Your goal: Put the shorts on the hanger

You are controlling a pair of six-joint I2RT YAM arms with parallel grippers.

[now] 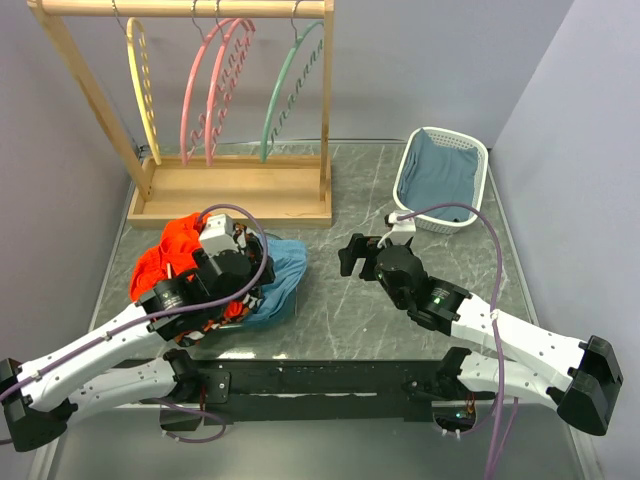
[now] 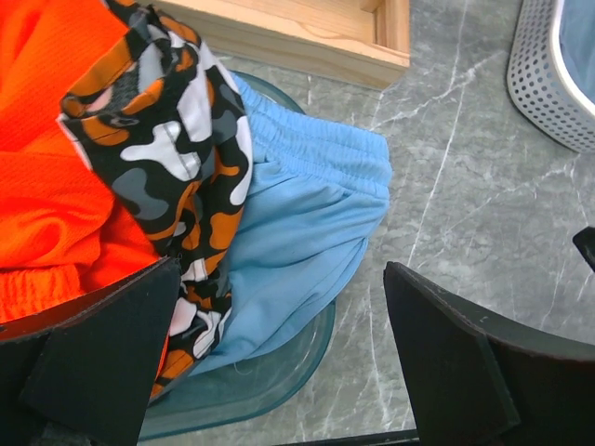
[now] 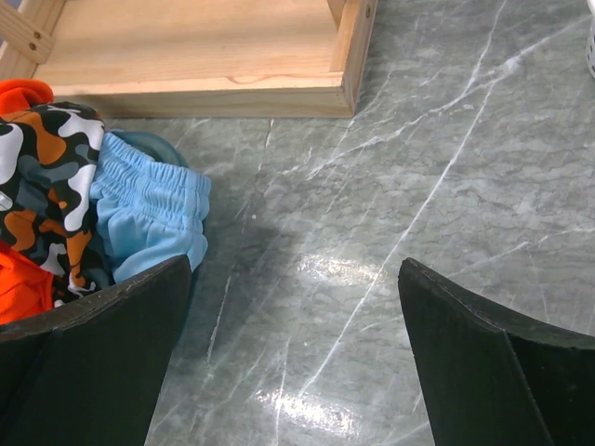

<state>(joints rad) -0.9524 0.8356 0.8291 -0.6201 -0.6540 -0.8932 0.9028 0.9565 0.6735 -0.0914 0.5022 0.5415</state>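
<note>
Soft cloth shorts (image 2: 46, 186), glossy marbled table (image 3: 390, 204)

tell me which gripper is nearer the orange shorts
Left. The left gripper hangs open over the patterned garment, right beside the orange shorts. The right gripper is open over bare table, beyond the blue garment.

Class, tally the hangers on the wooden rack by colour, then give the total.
Yellow hanger: 1
Pink hangers: 2
Teal-green hanger: 1
Total: 4
</note>
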